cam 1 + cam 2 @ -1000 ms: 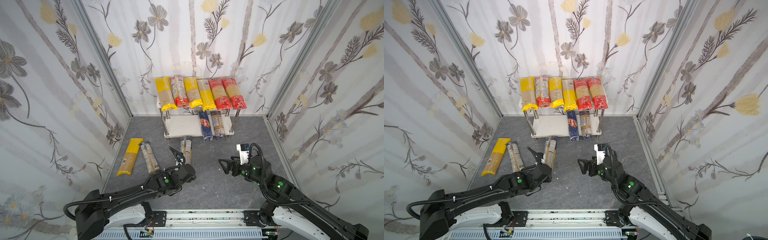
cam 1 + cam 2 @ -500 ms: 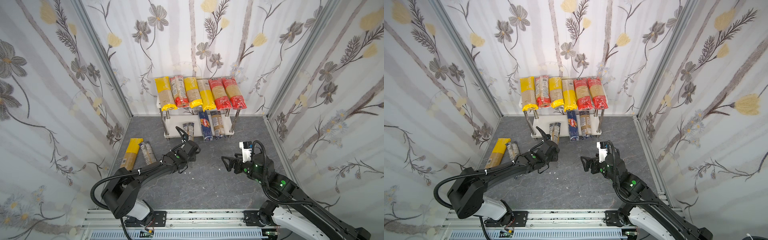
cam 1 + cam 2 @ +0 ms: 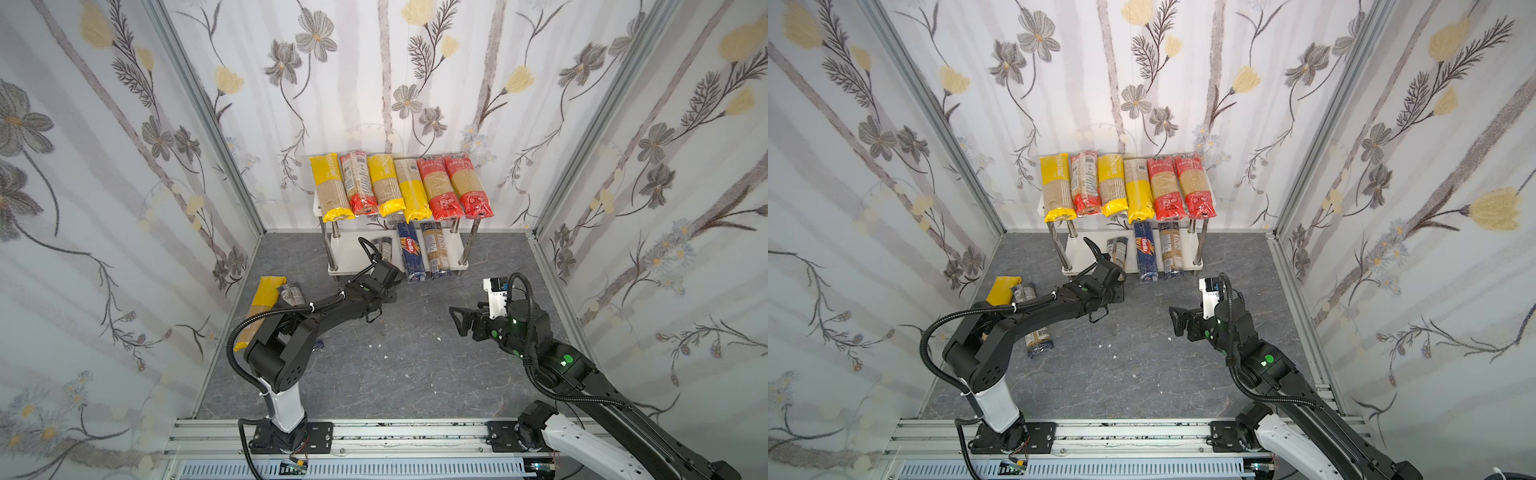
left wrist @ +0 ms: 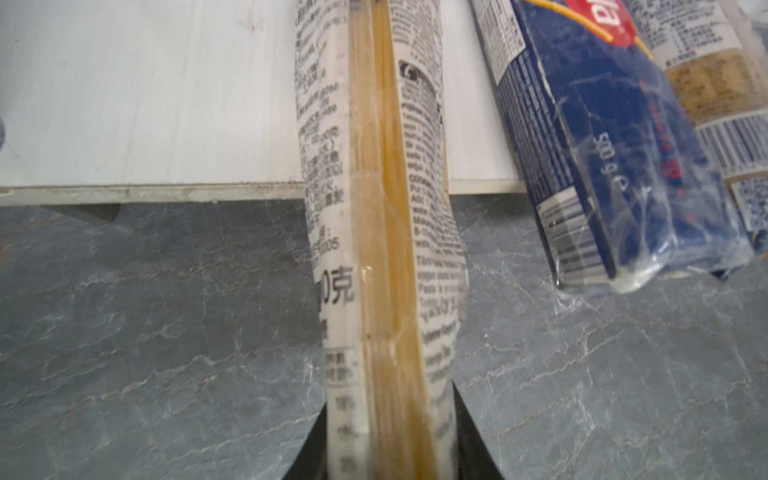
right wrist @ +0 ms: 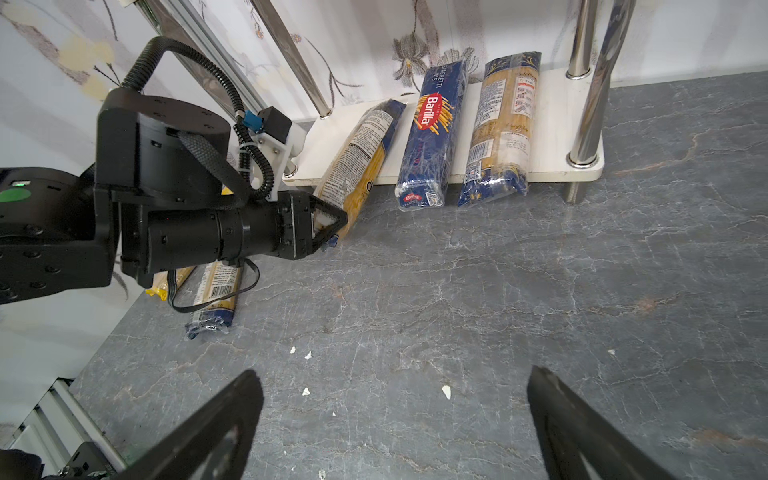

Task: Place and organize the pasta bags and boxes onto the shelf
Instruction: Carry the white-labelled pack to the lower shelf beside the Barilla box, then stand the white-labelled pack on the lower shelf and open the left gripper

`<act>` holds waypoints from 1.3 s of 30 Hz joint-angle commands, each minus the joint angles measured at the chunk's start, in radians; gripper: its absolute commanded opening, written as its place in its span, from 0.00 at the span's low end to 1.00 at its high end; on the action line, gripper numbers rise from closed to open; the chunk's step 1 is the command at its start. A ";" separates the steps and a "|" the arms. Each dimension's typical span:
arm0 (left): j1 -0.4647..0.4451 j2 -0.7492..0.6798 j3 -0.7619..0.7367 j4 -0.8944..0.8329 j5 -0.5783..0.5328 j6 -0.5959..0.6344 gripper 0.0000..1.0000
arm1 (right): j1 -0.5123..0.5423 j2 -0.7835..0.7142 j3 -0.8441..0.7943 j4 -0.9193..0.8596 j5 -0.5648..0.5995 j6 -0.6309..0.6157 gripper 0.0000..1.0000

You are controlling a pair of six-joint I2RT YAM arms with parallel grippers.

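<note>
Right wrist view: right gripper (image 5: 392,374) spread wide, empty, over floor (image 5: 498,291). Beyond, left gripper (image 5: 332,224) pinches near end of a bag (image 5: 361,153). Bag's long axis runs straight away from the fingers onto the lower board of the shelf (image 5: 552,124), beside the Barilla box (image 5: 428,137). Left arm nearer; forward push judged next.

"What lies under it all?"

"A dark grey, stone-veined floor panel (image 3: 395,386). It fills the lower middle of the frame in both top views."

"Is anything loose on it?"

"A few small white crumbs (image 3: 379,345) are scattered near the centre. The right wrist view catches the crumbs (image 5: 446,391) as well."

"And around it?"

"White wallpaper panels printed with grey and yellow flowers (image 3: 374,83) close three sides. Slanting silver aluminium corner posts (image 3: 205,112) join them. A silver aluminium rail (image 3: 415,432) runs across the bottom of the frame."
</note>
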 commanded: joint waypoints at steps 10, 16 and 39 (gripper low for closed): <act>0.015 0.105 0.142 0.085 0.041 0.004 0.32 | -0.070 -0.005 0.010 -0.023 -0.047 -0.044 1.00; 0.014 0.076 0.118 0.084 0.017 -0.009 0.81 | -0.083 -0.028 0.007 -0.037 -0.054 -0.045 1.00; -0.043 -0.817 -0.573 -0.283 -0.238 -0.365 0.95 | 0.089 -0.038 -0.043 0.024 -0.055 0.086 1.00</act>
